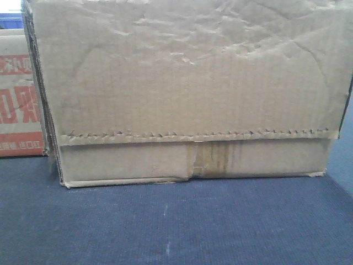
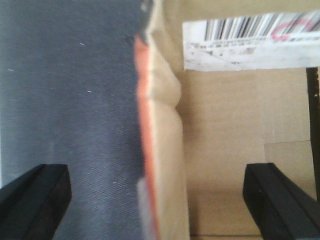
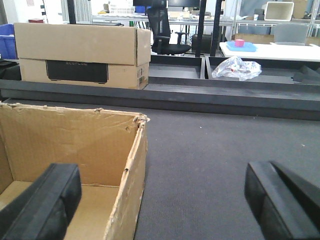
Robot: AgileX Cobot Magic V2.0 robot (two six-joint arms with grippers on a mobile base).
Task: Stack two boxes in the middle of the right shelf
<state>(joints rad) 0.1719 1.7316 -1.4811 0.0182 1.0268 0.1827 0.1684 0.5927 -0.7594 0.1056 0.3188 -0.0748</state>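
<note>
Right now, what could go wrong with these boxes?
The open carton has a torn rim. The right gripper is open astride that wall, so squeezing might rip or buckle it. The left gripper, also open, straddles a bulging carton wall. The creased flap on the brown carton could make a stack sit crooked.

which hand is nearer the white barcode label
Left. The left hand faces the barcode label just ahead; the right hand straddles the wall of an open carton, no label in its view.
</note>
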